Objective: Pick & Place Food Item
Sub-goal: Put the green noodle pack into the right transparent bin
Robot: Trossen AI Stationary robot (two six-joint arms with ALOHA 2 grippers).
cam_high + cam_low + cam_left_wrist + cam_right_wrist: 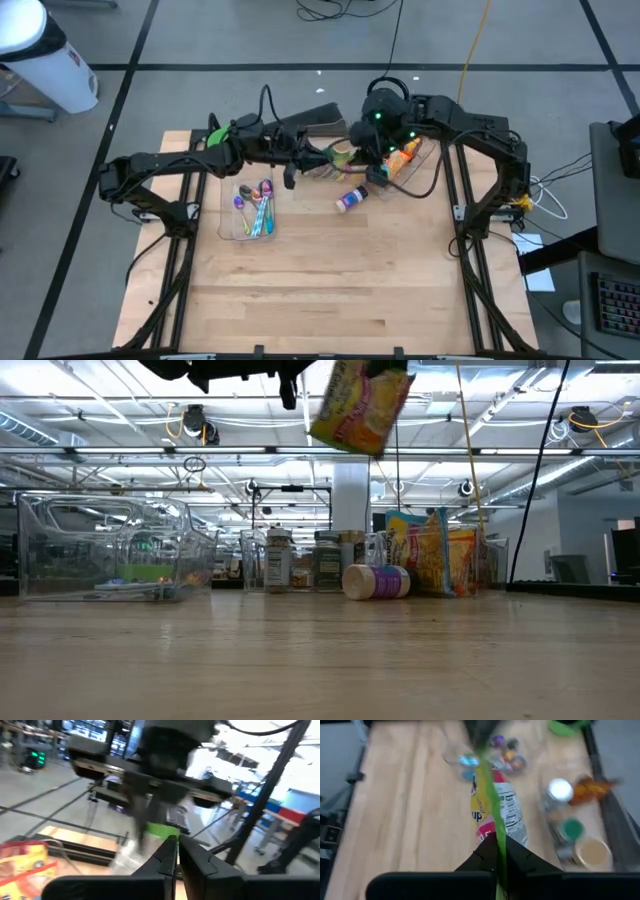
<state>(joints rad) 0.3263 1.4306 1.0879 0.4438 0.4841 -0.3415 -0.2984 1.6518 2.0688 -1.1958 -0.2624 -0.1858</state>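
Packet [358, 405] of food, a flat yellow pouch with a green edge, is hanging in the air above the table's far edge, tilted, well clear of the boards. Right gripper [496, 851] is pinching it by that thin green seam, fingers closed tight on the film. Left gripper [177, 852] is reaching in just beside the same packet from the other side, fingers nearly together; whether it is gripping the packet I cannot tell.

Judgement on handling: the pouch is looking light, soft and crinkly, likely slippery film with loose contents that shift, so it is swinging rather than holding stiff. The sealed seam is the sound place to hold; the belly would crush.

Below, a small purple-labelled bottle [351, 199] is lying on its side near the far edge, a clear tray [228, 228] of spoons is sitting toward the left, and a clear bin [500, 560] of other packets is standing toward the far right corner.
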